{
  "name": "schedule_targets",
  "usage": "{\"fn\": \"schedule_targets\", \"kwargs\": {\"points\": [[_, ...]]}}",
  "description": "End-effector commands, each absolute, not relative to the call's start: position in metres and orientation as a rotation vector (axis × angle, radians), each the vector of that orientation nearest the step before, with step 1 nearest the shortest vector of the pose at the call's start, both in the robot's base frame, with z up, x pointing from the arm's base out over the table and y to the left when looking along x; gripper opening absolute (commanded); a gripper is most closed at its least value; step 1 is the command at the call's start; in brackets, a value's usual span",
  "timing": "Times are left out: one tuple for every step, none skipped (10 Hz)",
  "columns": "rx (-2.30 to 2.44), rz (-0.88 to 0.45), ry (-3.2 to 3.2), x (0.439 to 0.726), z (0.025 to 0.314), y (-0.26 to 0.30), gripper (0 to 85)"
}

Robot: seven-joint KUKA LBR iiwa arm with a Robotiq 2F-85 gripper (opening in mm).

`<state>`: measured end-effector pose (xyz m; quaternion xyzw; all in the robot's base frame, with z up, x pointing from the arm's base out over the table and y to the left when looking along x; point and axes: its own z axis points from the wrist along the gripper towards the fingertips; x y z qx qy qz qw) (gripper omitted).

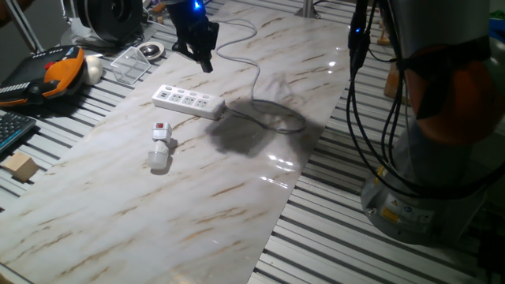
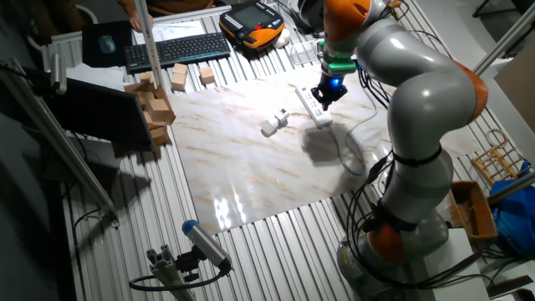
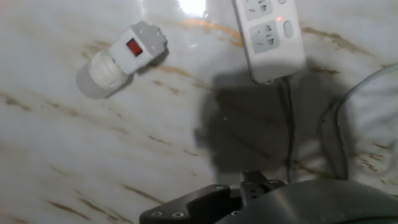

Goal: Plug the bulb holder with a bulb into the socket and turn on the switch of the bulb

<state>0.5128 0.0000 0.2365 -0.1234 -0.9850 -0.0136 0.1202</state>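
The bulb holder [image 1: 161, 136] lies on its side on the marble board, red button up, with the bulb [image 1: 158, 162] pointing toward the front. The socket, a long white power strip [image 1: 188, 100], lies just behind it, and its cable runs off to the right. My gripper [image 1: 206, 63] hangs empty in the air above the strip's right end, apart from both. The other fixed view shows the gripper [image 2: 324, 94] over the strip [image 2: 314, 106], with the holder [image 2: 274, 124] to its left. The hand view shows the holder [image 3: 138, 43], the bulb [image 3: 96, 76] and the strip's end [image 3: 272, 37]; my fingertips show at the bottom.
The strip's white cable [image 1: 272, 110] loops on the board to the right. An orange-and-black pendant [image 1: 55, 72], a whitish ball [image 1: 94, 69] and a clear plastic box [image 1: 130, 63] sit at the back left. A wooden block [image 1: 21, 167] lies off the board's left edge.
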Motion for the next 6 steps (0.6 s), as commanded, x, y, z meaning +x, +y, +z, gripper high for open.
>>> {"fn": "schedule_targets", "kwargs": {"points": [[-0.836,-0.101,-2.769,0.514,0.235,0.003,0.0],[-0.961,-0.094,-2.753,0.524,0.231,0.021,0.0],[-1.086,-0.094,-2.728,0.533,0.227,0.038,0.0],[-1.187,-0.069,-2.703,0.541,0.222,0.054,0.0],[-1.302,-0.046,-2.686,0.551,0.216,0.064,0.0],[-1.421,-0.048,-2.664,0.558,0.211,0.07,0.0]]}}
